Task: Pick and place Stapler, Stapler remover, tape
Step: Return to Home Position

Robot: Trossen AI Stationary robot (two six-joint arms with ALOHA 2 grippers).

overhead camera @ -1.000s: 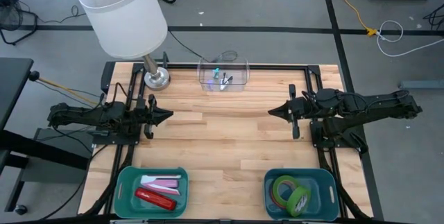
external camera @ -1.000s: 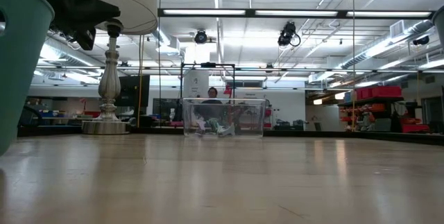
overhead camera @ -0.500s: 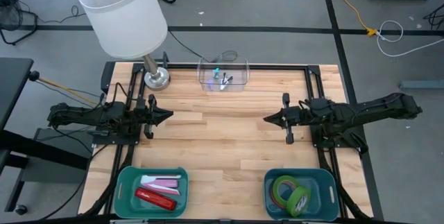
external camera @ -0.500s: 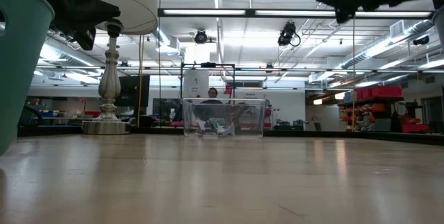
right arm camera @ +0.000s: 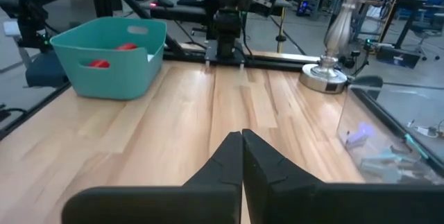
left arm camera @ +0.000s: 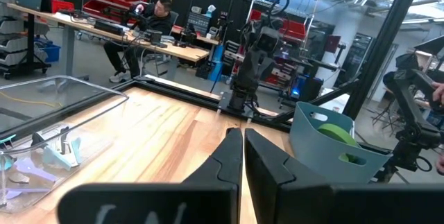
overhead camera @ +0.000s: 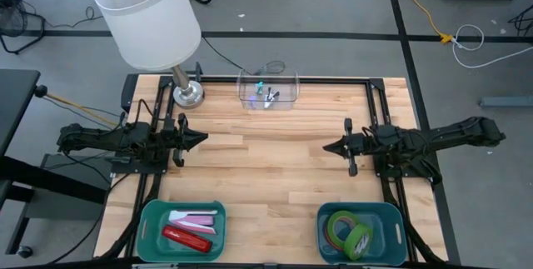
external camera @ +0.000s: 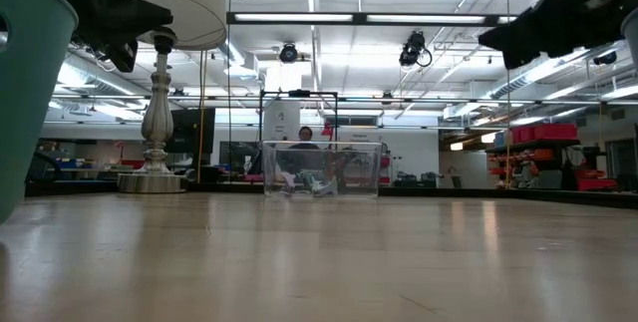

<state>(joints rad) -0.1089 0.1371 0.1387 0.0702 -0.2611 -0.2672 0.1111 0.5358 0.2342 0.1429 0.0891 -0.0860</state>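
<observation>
A pale wooden plank table (overhead camera: 266, 165) lies under me, edged by a black metal frame (overhead camera: 333, 79). On my left, at one corner, stands a lamp with a white drum shade (overhead camera: 146, 15) and a turned silver foot (overhead camera: 188, 94). Near it sits a clear plastic box (overhead camera: 245, 94). Along the opposite edge, a teal plastic tub (overhead camera: 181, 203) and a blue plastic tub (overhead camera: 362, 206) stand well apart. Beyond the table, a person (left arm camera: 149, 30) sits at a desk.

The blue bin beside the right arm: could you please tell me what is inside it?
The blue bin holds a flat green tape ring and a tilted green tape ring overlapping it. The floor beneath them is covered, so anything underneath cannot be seen.
</observation>
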